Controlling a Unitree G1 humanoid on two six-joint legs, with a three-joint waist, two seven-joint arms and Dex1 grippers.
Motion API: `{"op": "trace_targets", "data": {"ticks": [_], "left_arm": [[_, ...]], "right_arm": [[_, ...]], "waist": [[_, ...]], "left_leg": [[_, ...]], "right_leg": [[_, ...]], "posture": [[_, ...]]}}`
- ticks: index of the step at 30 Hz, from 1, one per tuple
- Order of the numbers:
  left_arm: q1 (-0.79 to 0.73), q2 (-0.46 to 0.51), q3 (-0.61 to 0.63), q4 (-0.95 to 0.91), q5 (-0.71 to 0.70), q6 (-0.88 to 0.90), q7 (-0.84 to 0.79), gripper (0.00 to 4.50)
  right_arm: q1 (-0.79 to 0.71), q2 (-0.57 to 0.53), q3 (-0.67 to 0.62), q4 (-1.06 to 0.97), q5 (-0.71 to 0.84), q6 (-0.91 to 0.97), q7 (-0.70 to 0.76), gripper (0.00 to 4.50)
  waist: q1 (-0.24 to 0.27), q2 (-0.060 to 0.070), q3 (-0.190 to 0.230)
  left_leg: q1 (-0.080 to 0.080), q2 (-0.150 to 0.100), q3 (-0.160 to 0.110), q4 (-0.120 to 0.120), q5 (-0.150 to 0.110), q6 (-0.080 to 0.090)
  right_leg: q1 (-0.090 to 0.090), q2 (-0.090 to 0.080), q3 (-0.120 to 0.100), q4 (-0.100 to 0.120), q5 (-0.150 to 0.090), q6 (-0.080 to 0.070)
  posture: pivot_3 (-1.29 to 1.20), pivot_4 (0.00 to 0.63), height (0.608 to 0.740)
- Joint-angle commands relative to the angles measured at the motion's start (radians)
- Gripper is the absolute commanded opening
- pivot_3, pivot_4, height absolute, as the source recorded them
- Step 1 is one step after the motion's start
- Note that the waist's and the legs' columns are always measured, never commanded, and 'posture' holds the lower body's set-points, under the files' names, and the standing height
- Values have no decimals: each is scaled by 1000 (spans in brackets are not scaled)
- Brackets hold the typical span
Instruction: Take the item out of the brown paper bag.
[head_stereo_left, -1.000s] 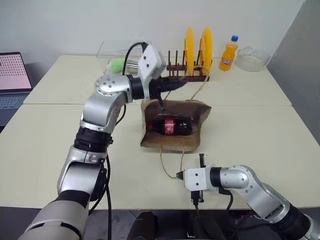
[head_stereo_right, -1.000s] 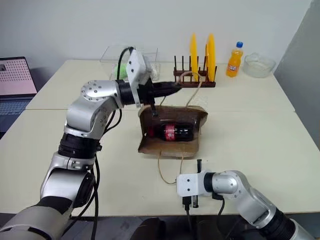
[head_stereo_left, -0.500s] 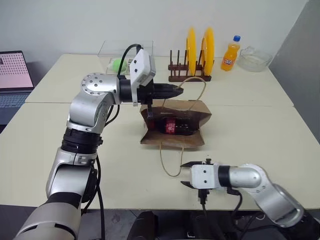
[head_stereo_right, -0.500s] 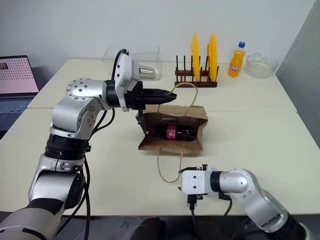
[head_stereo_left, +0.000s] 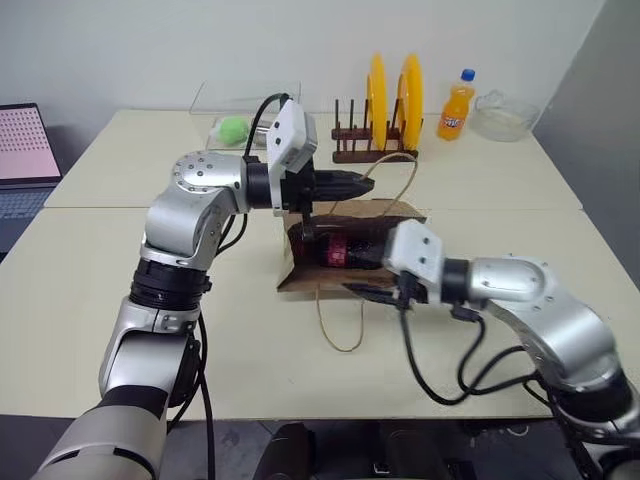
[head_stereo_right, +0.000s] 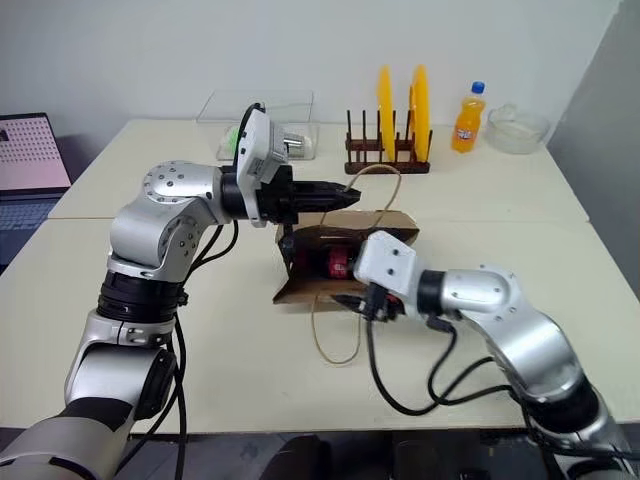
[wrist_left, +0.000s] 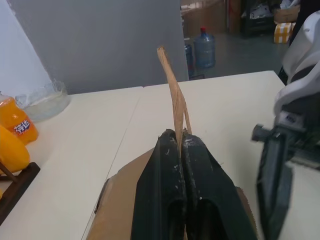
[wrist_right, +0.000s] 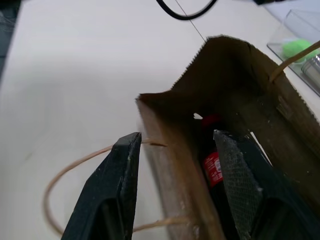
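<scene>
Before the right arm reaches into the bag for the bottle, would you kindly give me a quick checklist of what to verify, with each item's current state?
1. Left gripper shut on the bag's upper handle, holding the mouth up: ok.
2. Brown paper bag mouth open toward the right gripper: ok.
3. Bottle visible inside, lying on its side: ok.
4. Right gripper open: ok.
5. Right gripper lined up with the opening: not ok; its fingers straddle the bag's near wall, one outside, one inside.
6. Lower handle clear of the right gripper: cannot tell; it loops on the table just beneath it.
</scene>
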Motion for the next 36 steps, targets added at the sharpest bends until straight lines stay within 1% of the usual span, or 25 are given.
{"op": "trace_targets", "data": {"ticks": [1,3,7,11,14,18,21,26,36], "left_arm": [[-28,-2,15,-15,-9,-13,5,0],[-29,-4,15,-11,-8,-17,4,0],[-27,-9,15,-10,-8,-23,5,0],[-26,-14,15,-6,-7,-29,7,0],[-26,-16,16,-4,-7,-32,8,0],[-26,-16,18,-1,-9,-35,6,0],[-26,-17,17,-2,-11,-37,6,0],[-30,-22,15,1,-11,-39,4,0],[-32,-34,11,6,-6,-46,4,0]], "right_arm": [[-90,34,91,63,-80,26,-52,2397],[-140,46,154,126,-140,18,-71,2397],[-229,65,252,240,-246,-7,-89,2397],[-253,54,317,305,-333,-62,-79,2397],[-245,48,329,306,-358,-70,-53,2950],[-245,44,346,320,-409,-80,-41,4260],[-254,58,355,371,-446,-92,-41,4260],[-276,71,386,447,-501,-132,3,4260],[-331,119,435,676,-615,-255,73,4260]], "waist": [[0,0,0],[0,0,0],[0,0,0],[0,0,0],[-2,0,0],[-4,0,0],[-5,0,0],[-8,0,0],[-17,0,0]], "left_leg": [[-1,0,0,2,0,0],[-4,-1,2,6,0,0],[-6,-2,2,6,0,1],[-6,-2,1,6,-2,4],[-5,-2,1,6,-2,4],[-5,-2,1,6,-2,4],[-5,-2,1,6,-2,4],[-5,-2,1,7,-2,4],[-4,-2,2,7,-2,4]], "right_leg": [[-1,0,0,0,0,0],[-4,-1,1,6,0,0],[-6,-2,2,7,0,0],[-7,-2,1,11,0,0],[-7,-2,1,12,0,0],[-7,-2,1,12,0,0],[-7,-2,1,12,0,0],[-7,-2,1,12,0,0],[-7,-2,1,13,0,0]], "posture": [[0,150,740],[0,150,740],[0,150,740],[0,150,740],[0,150,740],[0,150,740],[0,150,740],[0,150,740],[0,150,740]]}}
